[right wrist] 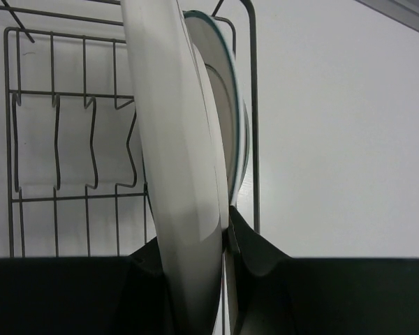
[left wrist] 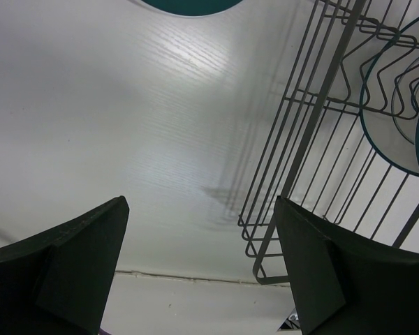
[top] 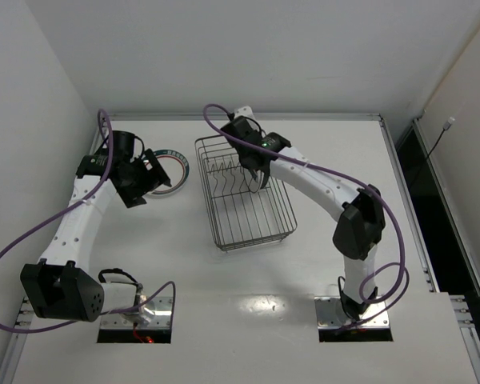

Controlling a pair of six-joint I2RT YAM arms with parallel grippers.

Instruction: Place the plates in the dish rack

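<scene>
White tabletop (top: 248, 280) carries the dish rack (top: 256, 238) at its middle, with walls close on both sides. The right gripper (right wrist: 227, 241) is clamped on a white plate (right wrist: 174, 139) by its rim, keeping it on edge so it can slip between the prongs. It sits just beside a teal-rimmed plate (right wrist: 232, 112) standing at the rack's end wire. Space there is tight; bare prongs lie to the other side. The left gripper (left wrist: 201, 209) hangs wide open and empty beside the rack, near another rimmed plate (top: 180, 158) lying flat on the table.
</scene>
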